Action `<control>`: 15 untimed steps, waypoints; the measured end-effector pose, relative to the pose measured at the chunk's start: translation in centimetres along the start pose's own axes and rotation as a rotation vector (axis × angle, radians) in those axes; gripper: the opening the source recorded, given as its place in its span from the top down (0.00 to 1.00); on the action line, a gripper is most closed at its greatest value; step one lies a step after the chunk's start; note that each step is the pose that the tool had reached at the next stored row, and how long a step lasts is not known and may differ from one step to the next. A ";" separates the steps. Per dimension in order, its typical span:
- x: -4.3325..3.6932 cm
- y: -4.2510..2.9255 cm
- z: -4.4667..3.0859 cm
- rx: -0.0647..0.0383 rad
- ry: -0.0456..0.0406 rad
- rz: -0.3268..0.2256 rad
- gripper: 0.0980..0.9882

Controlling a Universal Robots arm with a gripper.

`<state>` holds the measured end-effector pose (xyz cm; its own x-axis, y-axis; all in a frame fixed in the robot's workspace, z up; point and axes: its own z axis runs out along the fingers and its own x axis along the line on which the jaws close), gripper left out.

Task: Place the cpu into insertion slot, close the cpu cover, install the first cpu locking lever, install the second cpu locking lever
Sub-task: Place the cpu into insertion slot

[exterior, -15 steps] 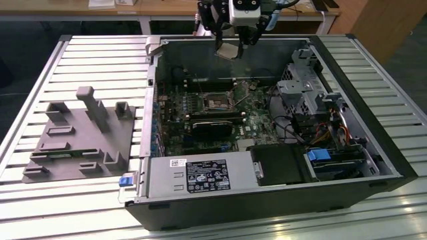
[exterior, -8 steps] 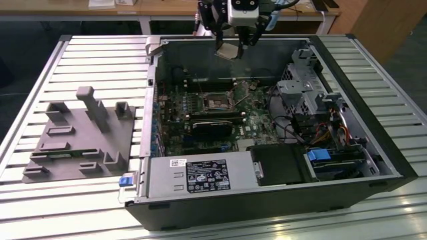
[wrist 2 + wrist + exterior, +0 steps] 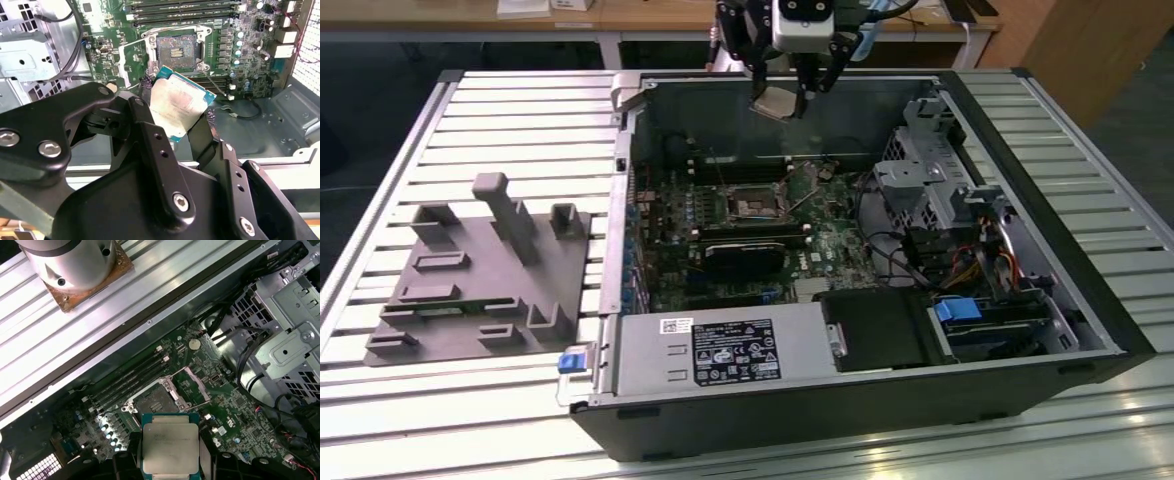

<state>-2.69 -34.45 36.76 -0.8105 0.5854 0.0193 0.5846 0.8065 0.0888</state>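
From my console, the gripper [image 3: 781, 100] hung well above the insertion slot [image 3: 757, 203], clear of the green board [image 3: 232, 405] that surrounds the slot. Its two black fingers [image 3: 150, 125] were pinching the cpu [image 3: 177, 102] by opposite edges. The chip sat between them, tilted in the exterior view. In both wrist views its pale silvery-beige face was turned to the camera, with a thin teal border around it. The cpu touched nothing but the fingers and was well apart from the slot, not in it.

The slot itself lay bare: a square socket with a silvery rim and a dark centre, nothing seated in it. The cpu cover [image 3: 193, 385] was swung open off the slot and lay just beside it along one edge, with the board visible through its square window. Long black memory slots [image 3: 131, 376] ran just beside another edge of the slot. A larger black card [image 3: 747, 255] lay near the slot, between it and a labelled grey metal box [image 3: 707, 350].

The open computer case [image 3: 1047, 200] holding the slot lay on a slatted metal bench [image 3: 507, 110]. A grey moulded fixture [image 3: 474, 265] sat on that bench outside the case, well apart from the slot.
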 end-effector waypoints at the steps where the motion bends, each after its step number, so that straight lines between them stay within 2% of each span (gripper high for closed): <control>1: 0.00 0.00 0.00 0.000 -0.0004 0.004 0.50; 15: 0.00 -0.01 0.08 -0.001 -0.0054 0.060 0.50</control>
<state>-2.68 -34.45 36.67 -0.7739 0.6330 0.0193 0.6320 0.7699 0.0887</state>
